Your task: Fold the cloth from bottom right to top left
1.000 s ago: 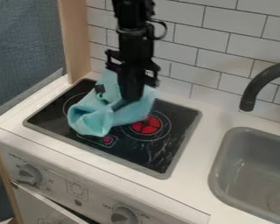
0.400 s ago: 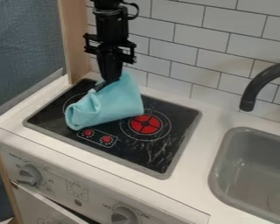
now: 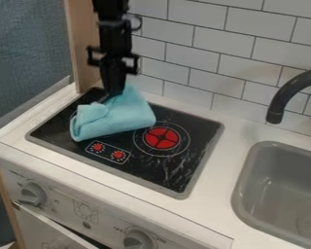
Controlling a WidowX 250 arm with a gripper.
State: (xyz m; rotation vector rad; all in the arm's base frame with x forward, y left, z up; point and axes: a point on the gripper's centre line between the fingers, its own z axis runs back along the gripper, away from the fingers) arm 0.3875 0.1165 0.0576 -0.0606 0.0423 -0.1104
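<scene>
From my end, the largest thing I see is the white tiled wall [image 3: 210,61] across the far side, with the white bench [image 3: 219,170] of a toy kitchen in front of it. A blue-grey fabric [image 3: 28,53] hangs at the far left, beside an upright wooden panel [image 3: 83,44]. The bench's front panel [image 3: 109,219] faces me on the near side, above an oven door [image 3: 38,226] that stands slightly ajar. The black cooktop [image 3: 145,163] is set into the left and middle of the bench, and the grey sink [image 3: 240,194] is at the right.

My black arm [image 3: 112,29] comes in from the far left and hangs over the cooktop's far left part. Below it, the turquoise cloth [image 3: 122,116] lies bunched and partly folded on the cooktop's left half, a flap turned over at its left side. Its near right edge laps slightly over the ring around the red burner [image 3: 161,137]. The dark faucet [image 3: 288,90] curves over the sink's far side.

I have the tool [image 3: 110,93] pointing down at the cloth's far left part; I can't tell whether it grips it. Smallest are two grey knobs [image 3: 33,194] on the front panel and two red printed dials [image 3: 97,146] near the cloth's near edge.
</scene>
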